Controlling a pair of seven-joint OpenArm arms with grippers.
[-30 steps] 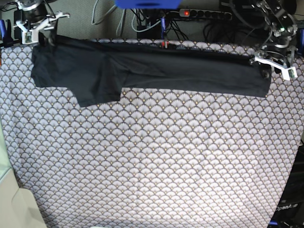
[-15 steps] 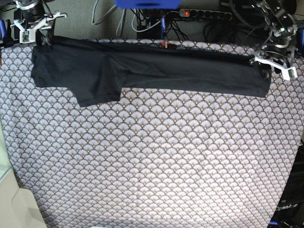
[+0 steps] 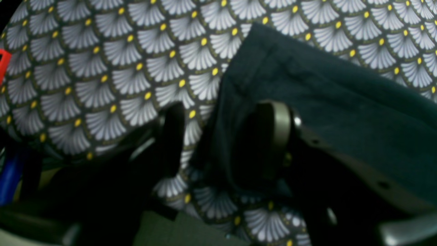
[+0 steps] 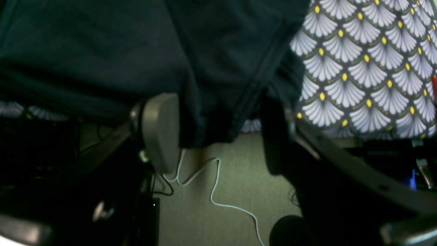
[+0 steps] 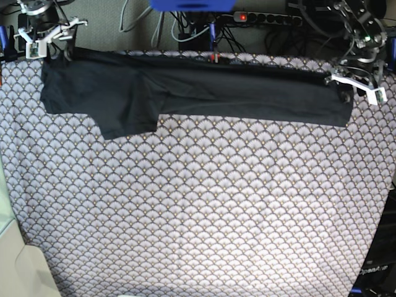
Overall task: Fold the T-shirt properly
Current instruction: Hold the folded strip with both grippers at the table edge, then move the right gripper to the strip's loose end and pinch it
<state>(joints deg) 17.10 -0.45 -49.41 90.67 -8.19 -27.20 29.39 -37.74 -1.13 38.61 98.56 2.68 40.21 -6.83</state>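
The black T-shirt (image 5: 185,93) lies folded into a long band along the table's far edge, one sleeve pointing toward me at its left part. My right gripper (image 5: 44,38) hovers at the shirt's far left corner. In the right wrist view this gripper (image 4: 218,133) is open, and the shirt's edge (image 4: 102,51) hangs loosely between the wide-apart fingers (image 4: 160,133). My left gripper (image 5: 354,88) sits at the band's right end. It (image 3: 222,136) is open too: one finger (image 3: 275,133) rests over the shirt's corner (image 3: 341,102), the other over bare tablecloth.
A fan-patterned tablecloth (image 5: 198,216) covers the table. Behind the far edge are a power strip (image 5: 260,17), cables and a small red item (image 5: 215,57). Below the table's edge, a white cable (image 4: 211,191) runs over the floor. A cream object (image 5: 18,266) sits at the near left.
My right gripper has opened its jaws at the shirt's left corner. The left gripper and the shirt have stayed where they were.
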